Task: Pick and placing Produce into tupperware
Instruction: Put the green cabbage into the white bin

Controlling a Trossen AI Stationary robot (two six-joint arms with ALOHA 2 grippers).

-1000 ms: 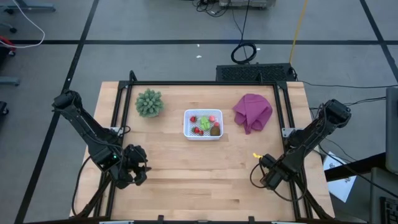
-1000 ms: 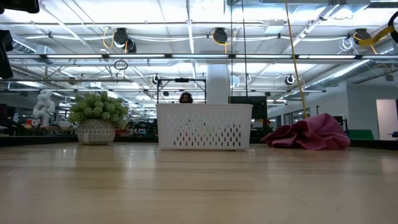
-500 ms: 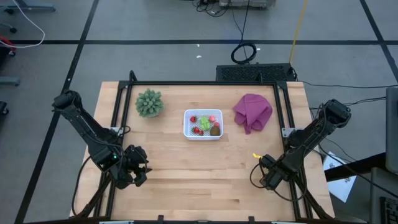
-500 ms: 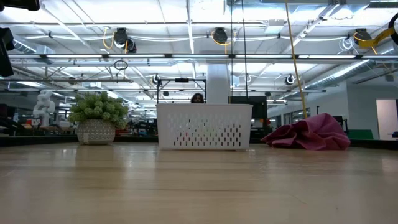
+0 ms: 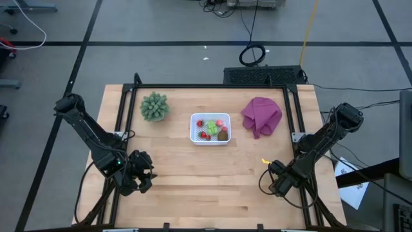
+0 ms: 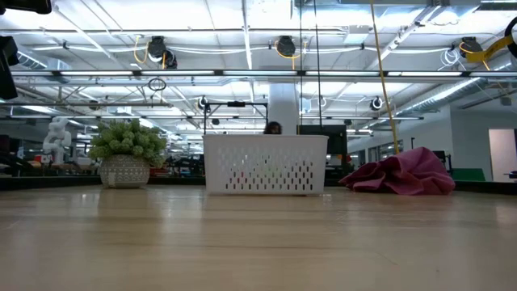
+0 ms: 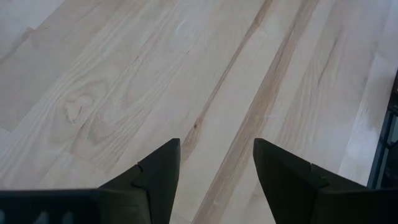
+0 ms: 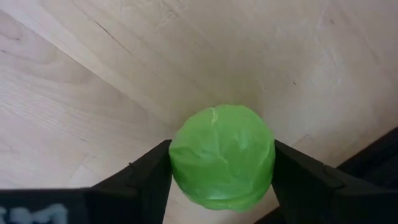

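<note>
The white perforated tupperware (image 5: 210,129) stands mid-table and shows in the low view as tupperware (image 6: 265,163). In it lie red bits (image 5: 203,134), a bright green piece (image 5: 212,126) and a brown oval (image 5: 223,135). My right gripper (image 5: 275,178) is near the table's right near corner, shut on a second round green piece (image 8: 222,156), which the gripper hides in the high view. My left gripper (image 5: 140,175) waits open over bare wood near the left near corner, its fingers (image 7: 158,177) apart. My right gripper pinches the round green piece between its two fingers (image 8: 146,177), one on each of its opposite sides (image 8: 180,163). The fingers slant down toward the table. Whether the piece rests on the wood or is lifted clear, I cannot tell.
A spiky grey-green plant (image 5: 154,106) stands at the far left and a crumpled purple cloth (image 5: 261,116) lies at the far right. A small yellow bit (image 5: 264,160) is fixed to my right gripper. Bare wood (image 5: 206,174) stretches between the arms. A person's head (image 6: 273,128) shows behind the container.
Neither arm nor any task thing has moved. In the low view, the person's head behind the container has shifted to the right.
</note>
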